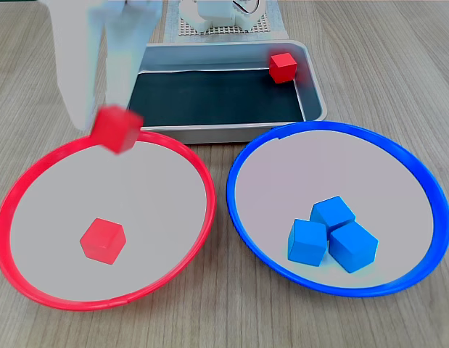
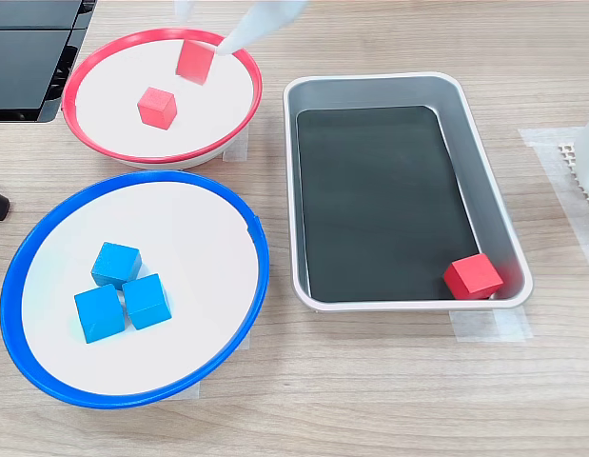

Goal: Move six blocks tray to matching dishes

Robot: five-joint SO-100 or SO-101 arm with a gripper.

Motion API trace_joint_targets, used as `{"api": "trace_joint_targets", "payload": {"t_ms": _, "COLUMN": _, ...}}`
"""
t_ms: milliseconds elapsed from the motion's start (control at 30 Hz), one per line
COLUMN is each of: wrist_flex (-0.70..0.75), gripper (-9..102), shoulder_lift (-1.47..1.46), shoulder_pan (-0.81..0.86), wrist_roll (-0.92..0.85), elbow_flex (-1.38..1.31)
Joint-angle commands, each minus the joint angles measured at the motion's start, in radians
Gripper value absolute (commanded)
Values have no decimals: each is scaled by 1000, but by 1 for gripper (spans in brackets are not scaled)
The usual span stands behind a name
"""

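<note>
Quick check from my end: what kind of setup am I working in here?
Likely a tabletop robot-sorting bench: a wood-grain table, a taped-down metal tray, and red-rimmed and blue-rimmed dishes holding colour-matched blocks.

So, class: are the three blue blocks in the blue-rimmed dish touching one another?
Touching. In a fixed view the three blue blocks sit huddled in the blue-rimmed dish, sides pressed together with no plate showing between them.

Your one fixed view sits high up on the dishes' side, facing the tray behind, your other fixed view looks steeply down from the tray's side, both share tray, red-rimmed dish, blue-rimmed dish, tabletop.
</note>
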Motion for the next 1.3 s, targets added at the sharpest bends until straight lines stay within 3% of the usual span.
{"api": "trace_joint_targets", "payload": {"t_ms": 0, "wrist_flex": -11, "gripper": 18, "shoulder_lift": -18, "shoulder_pan": 29, "wrist_roll": -38, "elbow_flex": -18}}
{"api": "trace_joint_targets", "payload": {"t_ms": 67, "wrist_flex": -6, "gripper": 17, "shoulder_lift": -29, "shoulder_pan": 35, "wrist_roll": -54, "elbow_flex": -15}}
{"api": "trace_joint_targets", "payload": {"t_ms": 167, "wrist_flex": 87, "gripper": 1, "shoulder_lift": 6, "shoulder_pan": 3, "wrist_roll": -207, "elbow_flex": -6}}
{"api": "trace_joint_targets", "payload": {"t_ms": 300, "wrist_flex": 383, "gripper": 0, "shoulder_lift": 141, "shoulder_pan": -98, "wrist_roll": -525, "elbow_flex": 75}}
{"api": "trace_joint_targets", "payload": {"t_ms": 400, "wrist_flex": 492, "gripper": 2, "shoulder_lift": 262, "shoulder_pan": -166, "wrist_roll": -632, "elbow_flex": 199}}
{"api": "trace_joint_targets", "payload": {"t_ms": 567, "wrist_flex": 500, "gripper": 7, "shoulder_lift": 425, "shoulder_pan": -255, "wrist_roll": -591, "elbow_flex": 468}}
{"api": "trace_joint_targets", "payload": {"t_ms": 767, "wrist_flex": 540, "gripper": 17, "shoulder_lift": 488, "shoulder_pan": -356, "wrist_roll": -422, "elbow_flex": 637}}
{"api": "trace_joint_targets", "payload": {"t_ms": 1267, "wrist_flex": 414, "gripper": 17, "shoulder_lift": 443, "shoulder_pan": -518, "wrist_roll": -419, "elbow_flex": 627}}
